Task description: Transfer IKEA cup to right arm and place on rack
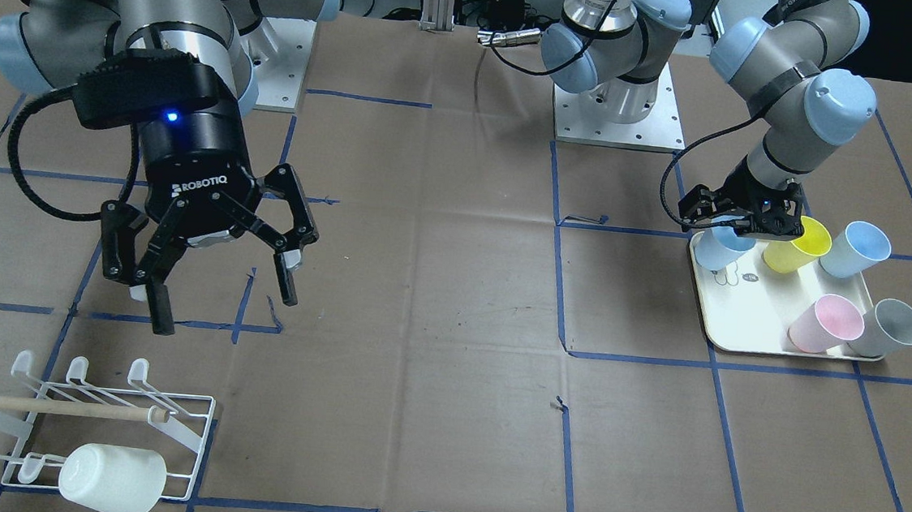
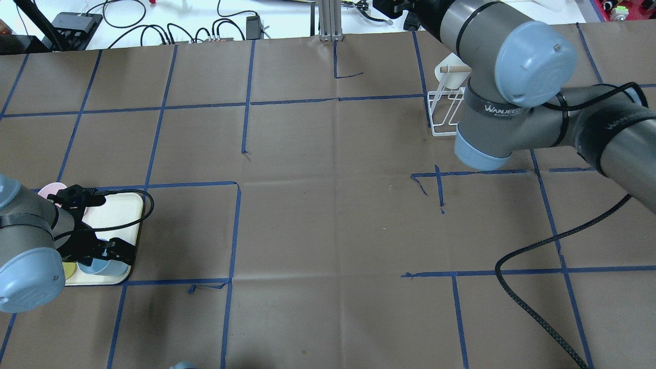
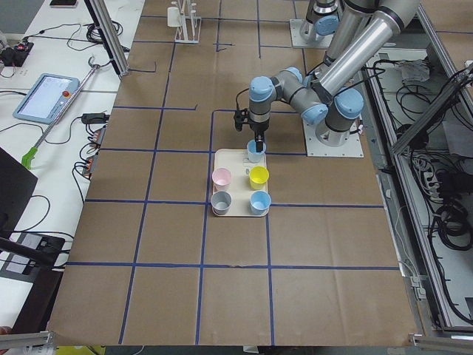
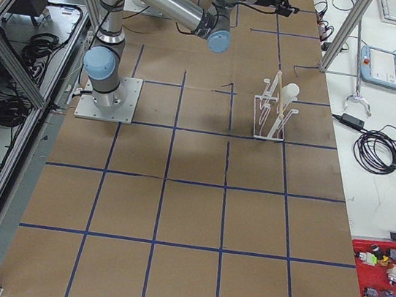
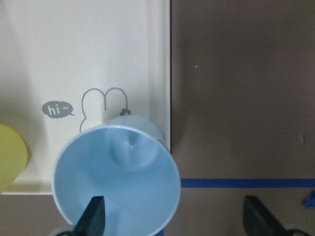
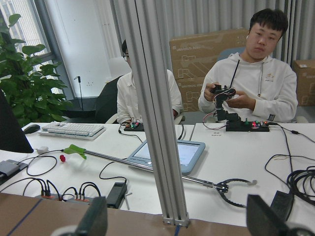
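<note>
Brown paper-covered table (image 1: 447,369): at its left end, left gripper (image 1: 742,219), unclosed, straddles wall of pale-blue plastic cup (image 5: 115,182); right gripper (image 1: 224,307) spread, empty; handover, racking remain.

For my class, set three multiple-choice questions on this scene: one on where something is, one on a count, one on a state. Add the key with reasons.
1. Where is the white cup? A in the left gripper; B on the rack; C on the bare table.
2. How many cups stand on the tray? A three; B seven; C five.
3. The right gripper is: A open and empty; B shut on a cup; C shut on the dowel.
Key: 1 B, it sits on a rack prong. 2 C, two blue cups, a yellow cup, a pink cup, a grey cup. 3 A, its fingers are spread with nothing between them.
</note>
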